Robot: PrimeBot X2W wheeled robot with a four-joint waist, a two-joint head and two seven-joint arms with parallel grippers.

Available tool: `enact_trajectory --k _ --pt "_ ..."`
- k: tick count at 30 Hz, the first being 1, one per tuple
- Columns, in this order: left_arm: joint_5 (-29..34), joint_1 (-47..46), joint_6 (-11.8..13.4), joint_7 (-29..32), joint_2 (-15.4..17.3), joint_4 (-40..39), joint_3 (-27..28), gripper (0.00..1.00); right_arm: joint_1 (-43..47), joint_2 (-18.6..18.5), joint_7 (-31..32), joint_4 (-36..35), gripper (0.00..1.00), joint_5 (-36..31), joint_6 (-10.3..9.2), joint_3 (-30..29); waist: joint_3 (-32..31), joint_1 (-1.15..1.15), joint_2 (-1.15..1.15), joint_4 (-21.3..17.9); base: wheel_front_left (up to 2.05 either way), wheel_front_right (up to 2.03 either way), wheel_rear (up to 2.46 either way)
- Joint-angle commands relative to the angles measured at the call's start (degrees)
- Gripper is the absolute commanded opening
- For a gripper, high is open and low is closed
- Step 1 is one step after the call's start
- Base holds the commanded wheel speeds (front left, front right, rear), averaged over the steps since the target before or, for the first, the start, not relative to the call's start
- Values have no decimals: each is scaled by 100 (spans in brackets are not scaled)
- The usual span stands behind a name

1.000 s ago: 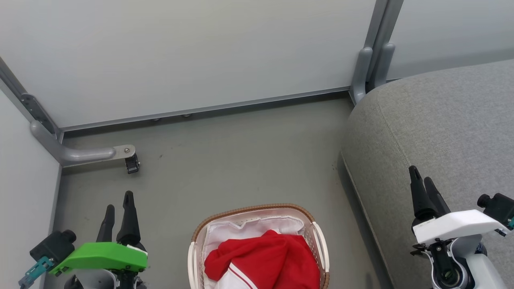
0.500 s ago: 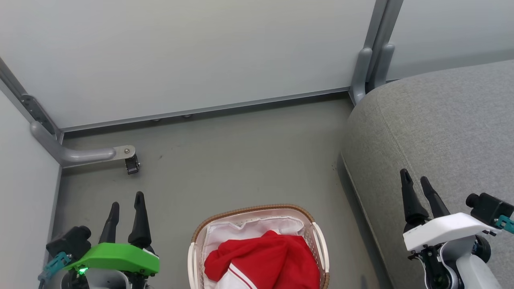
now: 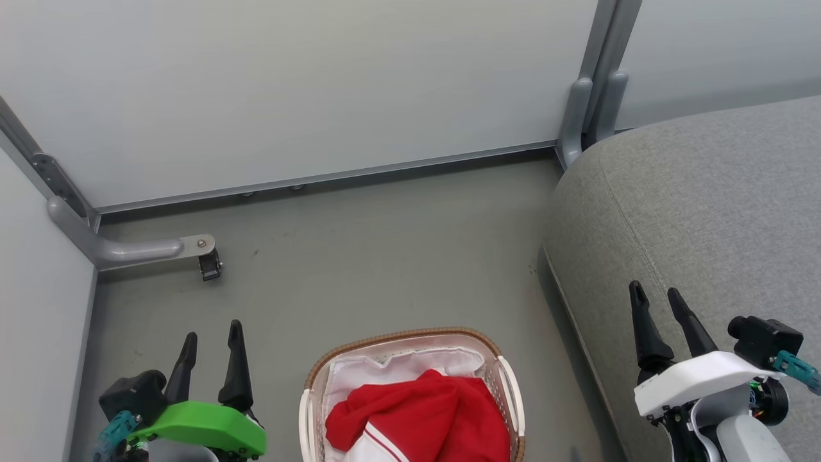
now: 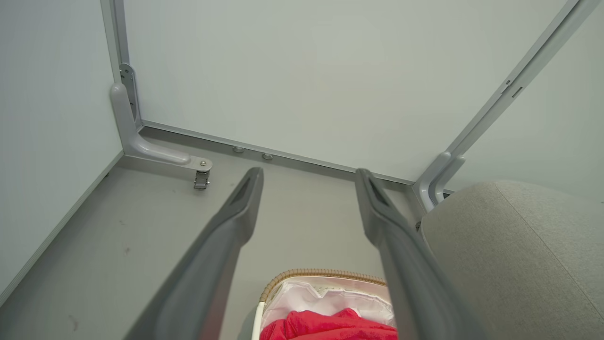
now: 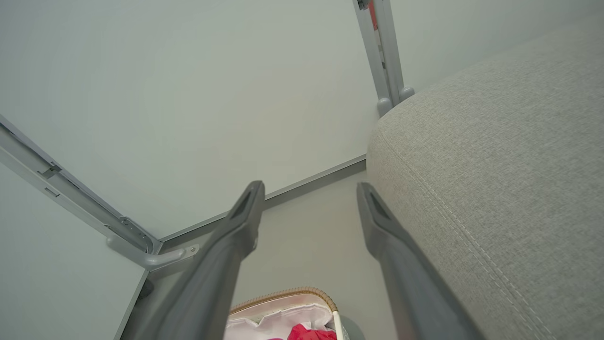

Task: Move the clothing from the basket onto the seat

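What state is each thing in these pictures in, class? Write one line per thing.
Bright red soft fabric garment with white trim: crumpled, lying inside the basket.
White perforated plastic basket with brown woven rim: upright on the floor, holding the garment.
Large grey woven-fabric seat cushion: no garment on the part in view.
Left end effector: open, holding nothing.
Right end effector: open, holding nothing.
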Motion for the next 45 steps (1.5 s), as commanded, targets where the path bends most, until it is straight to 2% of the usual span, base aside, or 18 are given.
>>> enact_trajectory --k 1,30,45 --pt "154 55 25 -54 49 -42 -3 100 -9 -36 -65 -23 100 -160 2 3 -1 0 0 -8 0 0 0" --pt "1468 163 39 -412 37 -76 -80 100 51 -39 -429 55 100 -1588 2 179 15 0 0 -43 0 0 0" --pt "1574 326 89 -576 43 -26 59 100 169 49 -576 148 100 -2101 1 35 -20 0 0 -98 0 0 0"
